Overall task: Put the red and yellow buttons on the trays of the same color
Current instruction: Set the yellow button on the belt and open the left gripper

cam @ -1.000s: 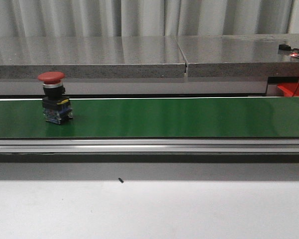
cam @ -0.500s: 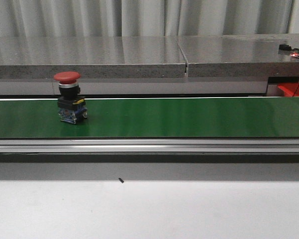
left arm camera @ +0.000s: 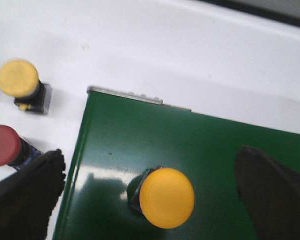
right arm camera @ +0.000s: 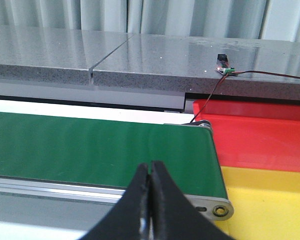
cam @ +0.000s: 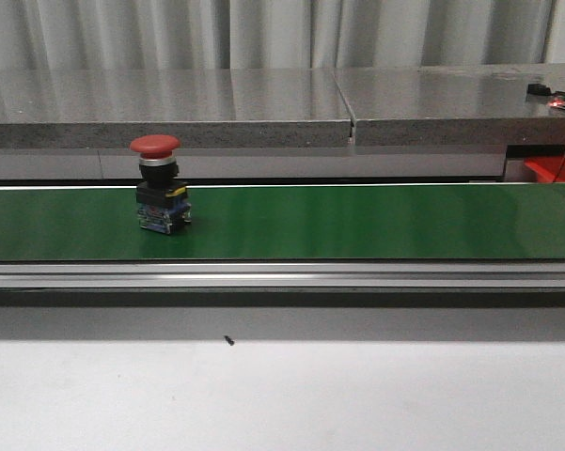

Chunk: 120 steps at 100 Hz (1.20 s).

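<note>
A red button (cam: 159, 185) stands upright on the green belt (cam: 357, 221), left of centre in the front view. In the left wrist view a yellow button (left arm camera: 166, 197) sits on the belt (left arm camera: 199, 145) near its end, between the wide-apart fingers of my open left gripper (left arm camera: 150, 155), which touches nothing. Beside the belt, on the white table, stand another yellow button (left arm camera: 19, 80) and another red button (left arm camera: 4, 146). My right gripper (right arm camera: 150, 166) is shut and empty, above the belt's other end (right arm camera: 90, 145), close to the red tray (right arm camera: 259, 135) and the yellow tray (right arm camera: 274, 200).
A grey stone ledge (cam: 263, 103) runs behind the belt, with a small sensor and wire (right arm camera: 223, 67) on it. A corner of the red tray (cam: 551, 169) shows at the far right of the front view. A white table (cam: 282, 395) lies in front of the belt.
The red button has travelled to the right along the belt, still upright. Nothing else in the front view has moved.
</note>
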Available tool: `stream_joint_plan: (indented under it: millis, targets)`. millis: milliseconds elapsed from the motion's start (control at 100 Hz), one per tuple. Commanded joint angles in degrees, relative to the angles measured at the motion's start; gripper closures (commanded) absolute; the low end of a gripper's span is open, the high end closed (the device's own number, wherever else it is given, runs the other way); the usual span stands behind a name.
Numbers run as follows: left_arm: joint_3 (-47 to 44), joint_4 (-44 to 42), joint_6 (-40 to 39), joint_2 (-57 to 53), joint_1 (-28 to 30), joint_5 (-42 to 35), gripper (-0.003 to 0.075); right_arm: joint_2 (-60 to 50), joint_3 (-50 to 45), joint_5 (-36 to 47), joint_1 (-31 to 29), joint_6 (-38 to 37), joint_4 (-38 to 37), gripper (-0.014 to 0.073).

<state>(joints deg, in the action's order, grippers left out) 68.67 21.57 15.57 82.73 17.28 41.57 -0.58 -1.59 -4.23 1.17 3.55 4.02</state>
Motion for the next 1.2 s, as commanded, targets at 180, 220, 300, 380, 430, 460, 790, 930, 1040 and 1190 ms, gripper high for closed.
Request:
stream_joint_plan:
  millis: [180,220,300,380,430,460,790,930,1040,1190]
  targets:
    - [-1.8,1.4,5.0,-18.2,-3.2,-5.4,0.0062,-0.9,1.0,4.9,0.1,0.2,-0.4,0.0662]
    - [-3.4,1.4,5.0,-20.5,-4.1,-6.3,0.0062,-0.9,1.0,4.9,0.1,0.2,-0.4,0.0662]
    - [-6.9,1.7,5.0,-25.9,-5.7,-7.1,0.0062,-0.9,1.0,4.9,0.1,0.2,-0.4,0.0662]
    - [-11.5,2.1,5.0,-30.6,-7.8,-8.8,0.0062,-0.9,1.0,4.9,0.1,0.2,-0.4,0.0662]
    - [-14.5,2.2,5.0,-33.4,-8.8,-10.3,0.0063,-0.9,1.0,4.9,0.1,0.2,-0.4,0.0662]
    - [-16.3,2.2,5.0,-35.5,-9.4,-11.3,0.0063,-0.9,1.0,4.9,0.1,0.2,-0.4,0.0662]
    - [-35.4,2.8,5.0,-53.4,-11.0,-15.5,0.0169,-0.9,1.0,4.9,0.1,0.2,-0.4,0.0662]
    - [-40.3,2.9,5.0,-58.9,-11.0,-15.1,0.0374,-0.9,1.0,4.9,0.1,0.2,-0.4,0.0662]
    - [-42.3,2.9,5.0,-61.3,-11.0,-14.9,0.0577,-0.9,1.0,5.0,0.1,0.2,-0.4,0.0662]
    - [-42.6,2.9,5.0,-62.1,-11.0,-14.9,0.0741,-0.9,1.1,5.4,0.1,0.3,-0.4,0.0662]
